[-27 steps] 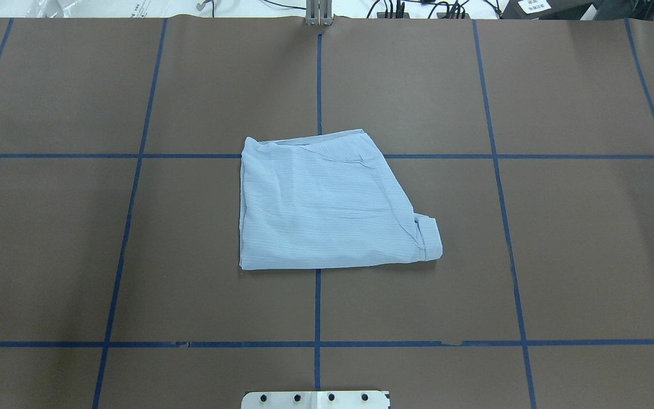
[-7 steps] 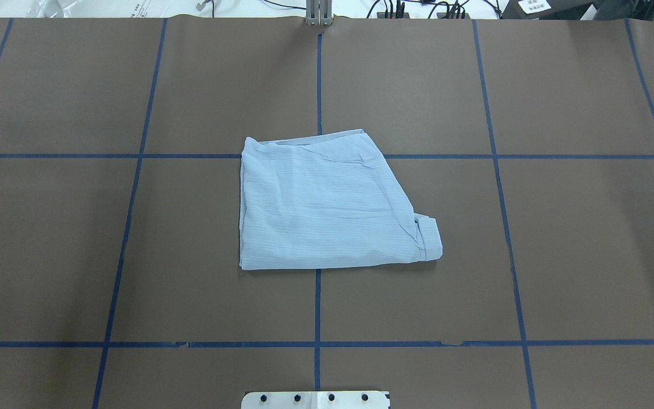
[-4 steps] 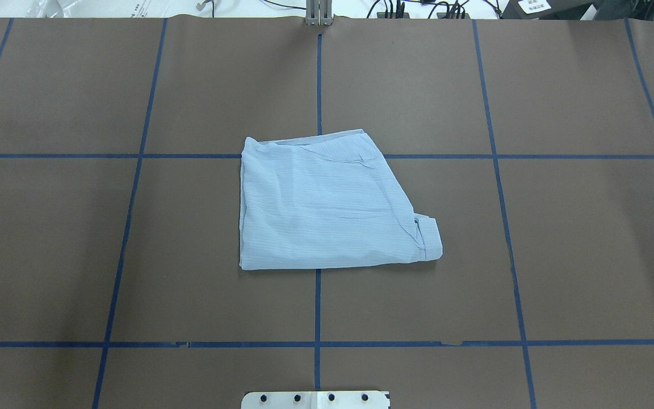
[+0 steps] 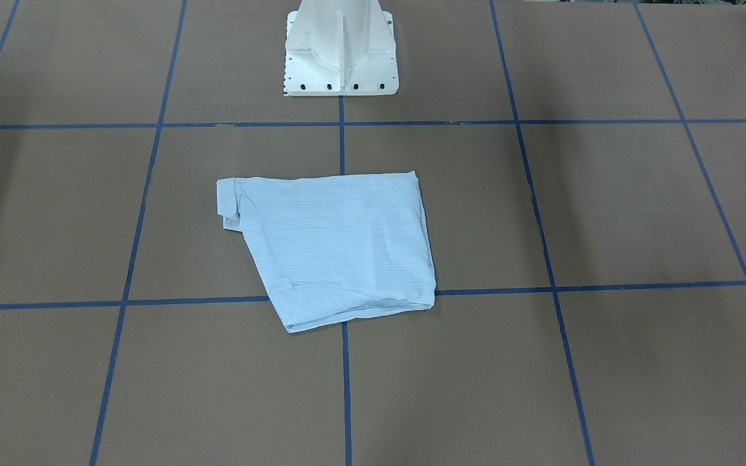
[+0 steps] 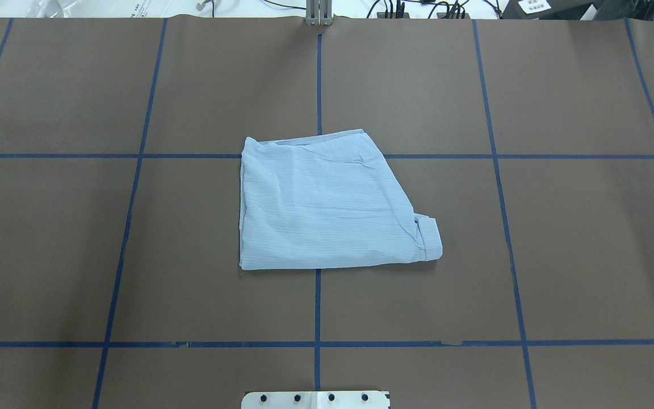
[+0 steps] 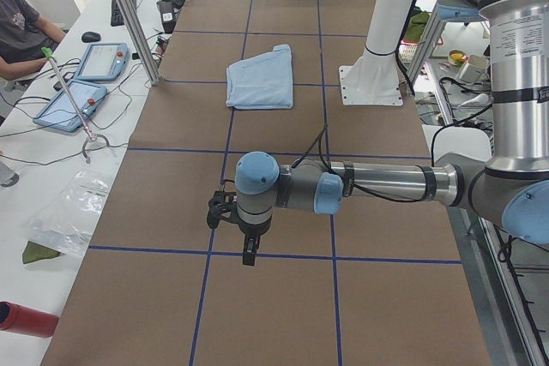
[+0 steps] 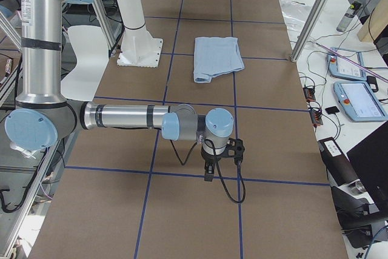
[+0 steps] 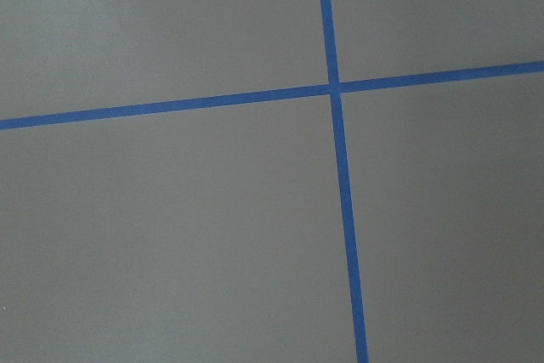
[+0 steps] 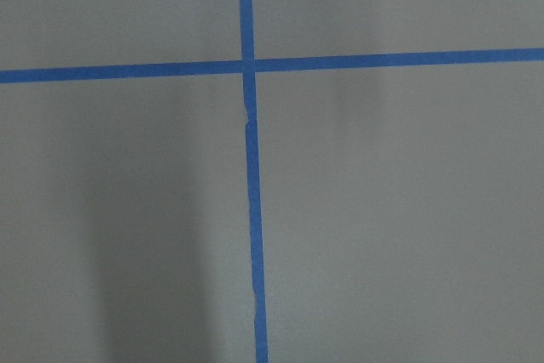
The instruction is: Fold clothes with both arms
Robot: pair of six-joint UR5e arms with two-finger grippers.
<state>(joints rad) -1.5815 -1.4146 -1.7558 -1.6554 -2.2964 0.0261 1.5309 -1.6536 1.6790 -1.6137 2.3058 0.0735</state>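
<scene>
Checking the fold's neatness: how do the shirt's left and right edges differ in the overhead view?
The left edge runs straight; the right edge slants outward toward the robot. A sleeve end pokes out at the right edge's near corner; nothing protrudes from the left edge. Both lie flat on the table.

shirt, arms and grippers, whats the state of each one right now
shirt: folded flat on the table, sleeve end poking out at one corner, untouched
left arm: stretched over the table, apart from the shirt
right arm: same, at the opposite end
left gripper: points down, empty, open or shut unclear
right gripper: points down, empty, open or shut unclear
</scene>
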